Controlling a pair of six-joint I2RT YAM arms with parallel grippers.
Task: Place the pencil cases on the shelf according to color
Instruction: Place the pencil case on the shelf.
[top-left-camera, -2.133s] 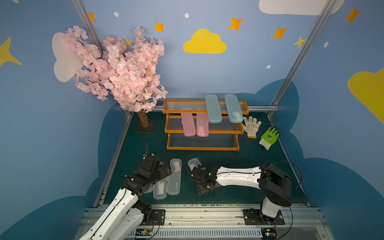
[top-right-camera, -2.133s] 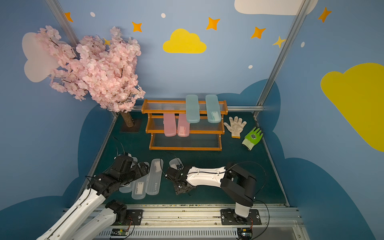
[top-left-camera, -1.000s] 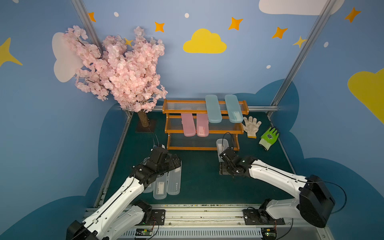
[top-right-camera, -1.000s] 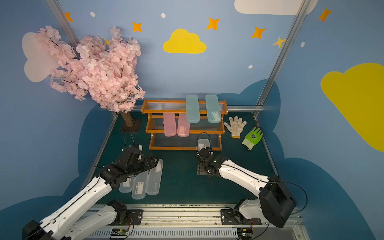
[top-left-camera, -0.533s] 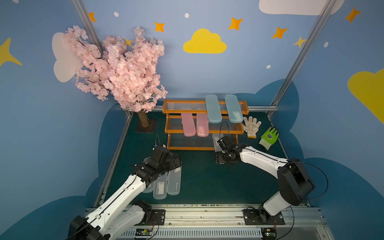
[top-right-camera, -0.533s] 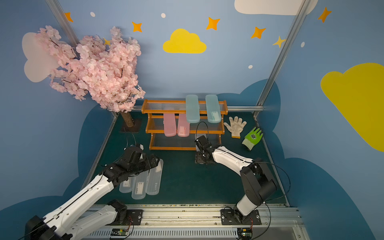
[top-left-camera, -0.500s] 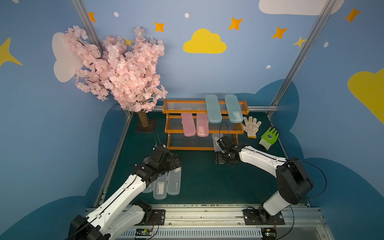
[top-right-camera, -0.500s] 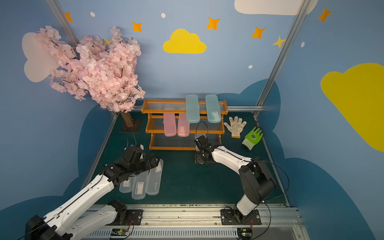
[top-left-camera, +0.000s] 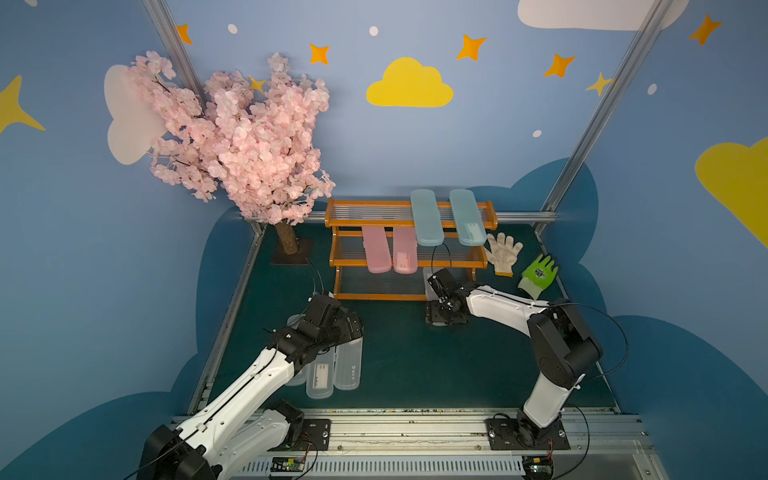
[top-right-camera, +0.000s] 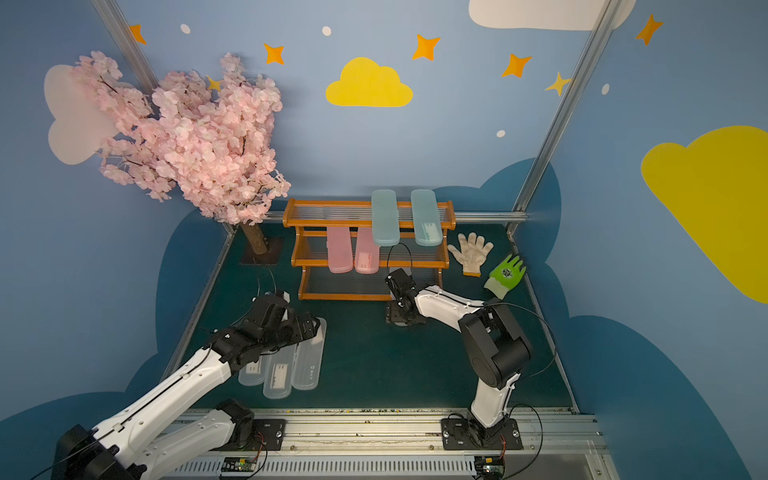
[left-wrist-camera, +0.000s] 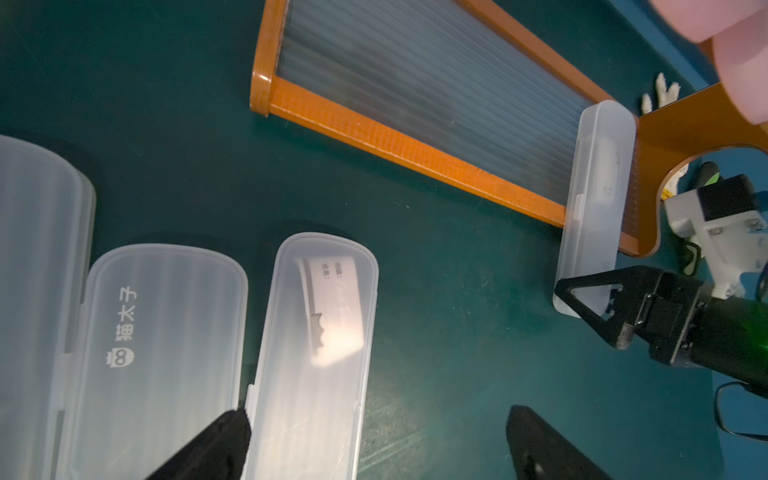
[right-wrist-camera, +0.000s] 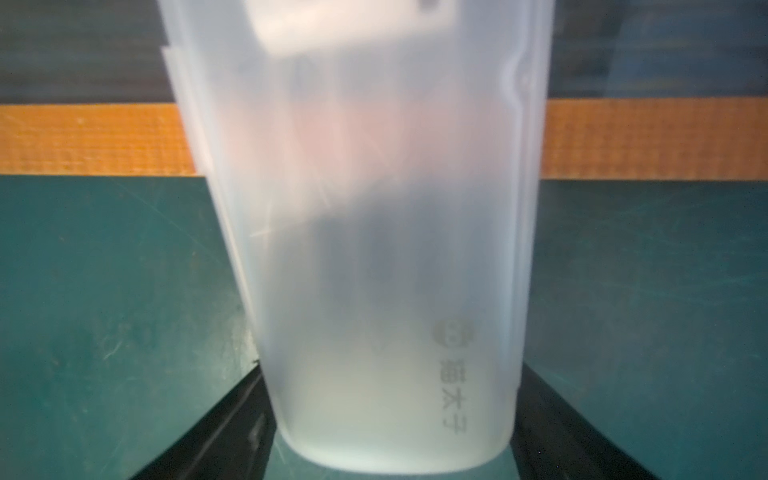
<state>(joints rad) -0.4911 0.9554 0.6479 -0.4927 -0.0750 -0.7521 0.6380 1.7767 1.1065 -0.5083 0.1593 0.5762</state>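
Lying inside the right gripper (left-wrist-camera: 586, 297), the clear case (left-wrist-camera: 598, 174) points at the shelf (left-wrist-camera: 374, 137), far end on it (squeezed? cannot tell)

Pink blossom tree (top-left-camera: 245, 141) in a back corner; white glove (top-left-camera: 503, 252) beside green glove (top-left-camera: 539, 275)

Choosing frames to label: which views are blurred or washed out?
Right wrist view: the clear case fills the frame, blurred, worst at its far end. Left wrist view: glare whitens the label inside a second clear case; the pink cases are out of focus. Both top views: sharp, evenly lit.
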